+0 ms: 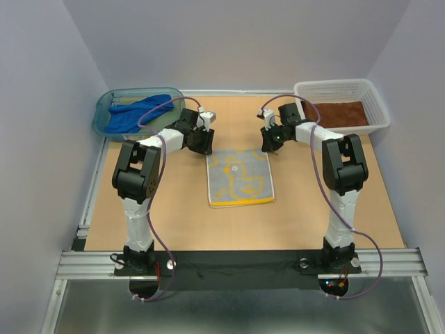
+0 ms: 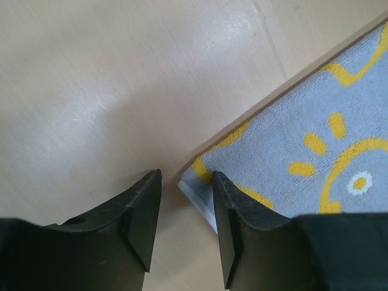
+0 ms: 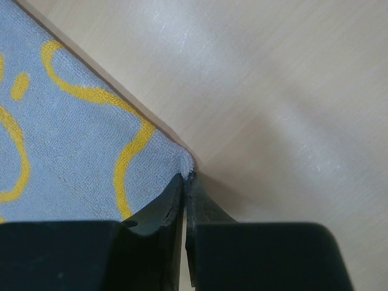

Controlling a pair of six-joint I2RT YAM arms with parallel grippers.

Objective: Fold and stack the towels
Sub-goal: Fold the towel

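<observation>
The duck towel (image 1: 240,177) lies flat mid-table, long axis running near to far. My right gripper (image 3: 185,174) is pinched on its far-right corner. My left gripper (image 2: 186,177) straddles the far-left corner, half-open, gripping nothing. Beyond are one blue towel (image 1: 135,111) in the teal tub (image 1: 99,117) and one rust-brown towel (image 1: 341,113) in the white basket (image 1: 376,104), three towels in all.

The left arm (image 1: 142,170) and right arm (image 1: 341,163) rise from the near edge of the desk (image 1: 313,216), elbows up, forearms angled inward toward the far edge of the duck towel (image 1: 240,179). The left claw (image 2: 185,179) points down at the towel's far left corner, its fingers (image 2: 142,206) apart with the corner between them. The right claw (image 3: 185,177) points down at the far right corner, its fingers (image 3: 163,212) pressed together, pinching the tip.
</observation>
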